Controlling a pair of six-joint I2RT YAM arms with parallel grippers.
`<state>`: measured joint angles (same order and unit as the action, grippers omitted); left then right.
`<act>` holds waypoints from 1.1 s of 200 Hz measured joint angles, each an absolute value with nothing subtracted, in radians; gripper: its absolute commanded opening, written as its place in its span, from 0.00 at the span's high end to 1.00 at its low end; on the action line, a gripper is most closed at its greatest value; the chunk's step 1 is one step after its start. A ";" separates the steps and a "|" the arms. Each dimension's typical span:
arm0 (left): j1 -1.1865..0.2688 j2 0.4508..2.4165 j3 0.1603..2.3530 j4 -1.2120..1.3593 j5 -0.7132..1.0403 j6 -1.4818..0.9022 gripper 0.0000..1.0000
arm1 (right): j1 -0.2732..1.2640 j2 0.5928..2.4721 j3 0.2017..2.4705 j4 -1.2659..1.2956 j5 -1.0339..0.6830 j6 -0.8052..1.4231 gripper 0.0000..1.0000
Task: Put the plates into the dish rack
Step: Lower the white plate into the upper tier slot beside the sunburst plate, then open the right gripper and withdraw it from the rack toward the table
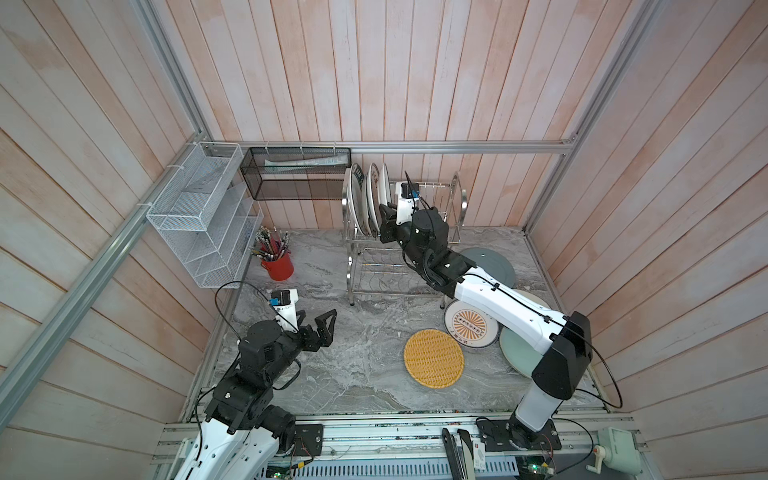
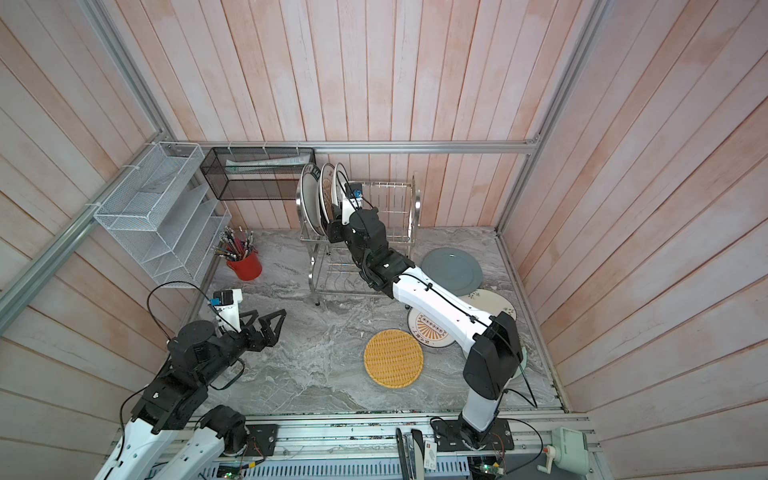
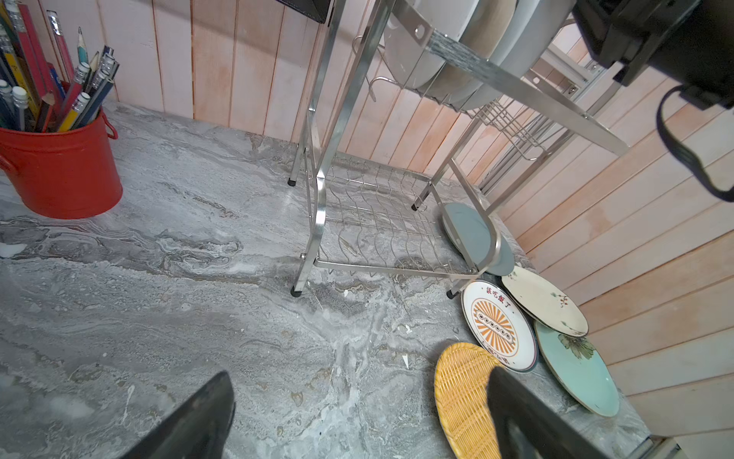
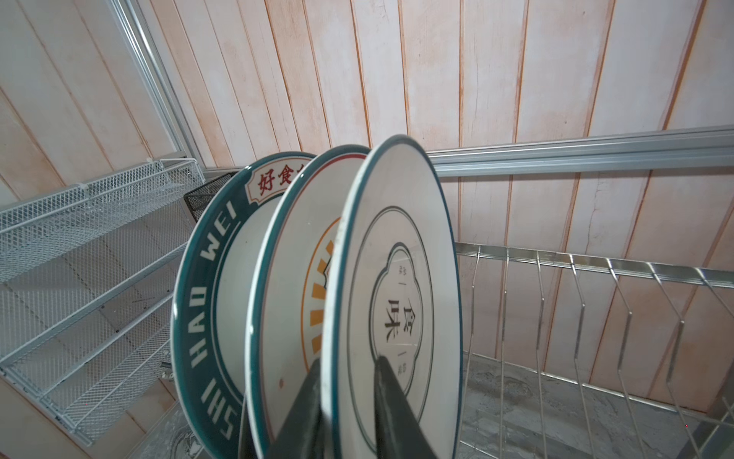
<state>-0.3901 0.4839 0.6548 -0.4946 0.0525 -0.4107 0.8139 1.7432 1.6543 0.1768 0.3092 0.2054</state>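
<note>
Your right pincer (image 4: 349, 359) straddles the teal-rimmed plate (image 4: 401, 278) standing in the dish rack (image 4: 595, 265); whether it pinches, you cannot tell. Left pincer (image 1: 316, 320) hangs spread.

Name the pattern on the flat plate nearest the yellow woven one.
The plate: orange sunburst on white, dark rim; clearest in the left wrist view.

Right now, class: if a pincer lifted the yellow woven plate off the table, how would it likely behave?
The yellow woven plate looks like basketwork, so probably light and not brittle. Its ribbed weave should grip rather than slip. Lying flat on the table, it seems unlikely to roll.
</note>
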 measured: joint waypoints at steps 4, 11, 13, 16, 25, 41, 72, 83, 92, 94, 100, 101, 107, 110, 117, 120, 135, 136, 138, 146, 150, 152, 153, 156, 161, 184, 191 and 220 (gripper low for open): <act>-0.390 0.484 0.655 -0.495 0.052 -0.411 0.00 | 0.814 1.745 1.655 0.176 0.307 0.204 0.73; -0.390 0.484 0.655 -0.495 0.052 -0.411 0.00 | 0.814 1.747 1.656 0.176 0.305 0.206 0.71; -0.390 0.484 0.655 -0.495 0.052 -0.411 0.00 | 0.814 1.748 1.657 0.176 0.305 0.205 0.71; -0.390 0.484 0.655 -0.495 0.052 -0.411 0.00 | 0.814 1.749 1.657 0.175 0.304 0.204 0.70; -0.390 0.484 0.655 -0.495 0.052 -0.411 0.00 | 0.814 1.752 1.659 0.173 0.301 0.206 0.70; -0.390 0.484 0.654 -0.495 0.052 -0.411 0.00 | 0.814 1.753 1.660 0.169 0.296 0.209 0.66; -0.390 0.484 0.654 -0.495 0.052 -0.411 0.00 | 0.813 1.752 1.662 0.163 0.274 0.232 0.59; -0.390 0.484 0.654 -0.495 0.052 -0.411 0.00 | 0.813 1.751 1.662 0.164 0.262 0.242 0.58; -0.390 0.484 0.654 -0.494 0.052 -0.411 0.00 | 0.813 1.748 1.662 0.164 0.254 0.252 0.59; -0.390 0.484 0.654 -0.495 0.052 -0.411 0.00 | 0.813 1.748 1.662 0.164 0.252 0.254 0.58; -0.390 0.484 0.654 -0.495 0.052 -0.411 0.00 | 0.813 1.744 1.662 0.163 0.247 0.259 0.58; -0.390 0.484 0.654 -0.495 0.052 -0.411 0.00 | 0.813 1.744 1.662 0.163 0.246 0.260 0.58; -0.390 0.484 0.654 -0.495 0.052 -0.411 0.00 | 0.813 1.739 1.662 0.164 0.244 0.263 0.58; -0.390 0.484 0.654 -0.495 0.052 -0.411 0.00 | 0.813 1.737 1.662 0.164 0.243 0.264 0.58; -0.390 0.484 0.654 -0.495 0.052 -0.411 0.00 | 0.813 1.731 1.662 0.164 0.241 0.266 0.58; -0.390 0.484 0.654 -0.495 0.052 -0.411 0.00 | 0.813 1.728 1.662 0.164 0.241 0.269 0.58; -0.390 0.484 0.654 -0.495 0.052 -0.411 0.00 | 0.813 1.711 1.661 0.165 0.235 0.272 0.58; -0.390 0.484 0.654 -0.495 0.052 -0.411 0.00 | 0.813 1.710 1.661 0.165 0.235 0.273 0.58; -0.390 0.484 0.654 -0.495 0.052 -0.411 0.00 | 0.813 1.708 1.661 0.165 0.234 0.273 0.57; -0.390 0.484 0.654 -0.495 0.052 -0.411 0.00 | 0.813 1.699 1.661 0.166 0.233 0.275 0.57; -0.390 0.484 0.654 -0.495 0.052 -0.411 0.00 | 0.813 1.695 1.660 0.167 0.233 0.278 0.57; -0.390 0.484 0.654 -0.495 0.052 -0.411 0.00 | 0.813 1.692 1.660 0.168 0.233 0.278 0.57; -0.390 0.484 0.654 -0.495 0.052 -0.411 0.00 | 0.813 1.691 1.659 0.168 0.233 0.278 0.57; -0.390 0.484 0.654 -0.495 0.052 -0.411 0.00 | 0.813 1.688 1.659 0.168 0.233 0.279 0.56; -0.390 0.484 0.654 -0.495 0.052 -0.411 0.00 | 0.813 1.681 1.657 0.171 0.231 0.281 0.55; -0.390 0.485 0.654 -0.495 0.052 -0.411 0.00 | 0.813 1.644 1.633 0.179 0.222 0.284 0.49; -0.390 0.485 0.654 -0.495 0.052 -0.411 0.00 | 0.813 1.626 1.616 0.179 0.219 0.284 0.47; -0.390 0.485 0.654 -0.495 0.052 -0.411 0.00 | 0.811 1.505 1.504 0.176 0.207 0.272 0.36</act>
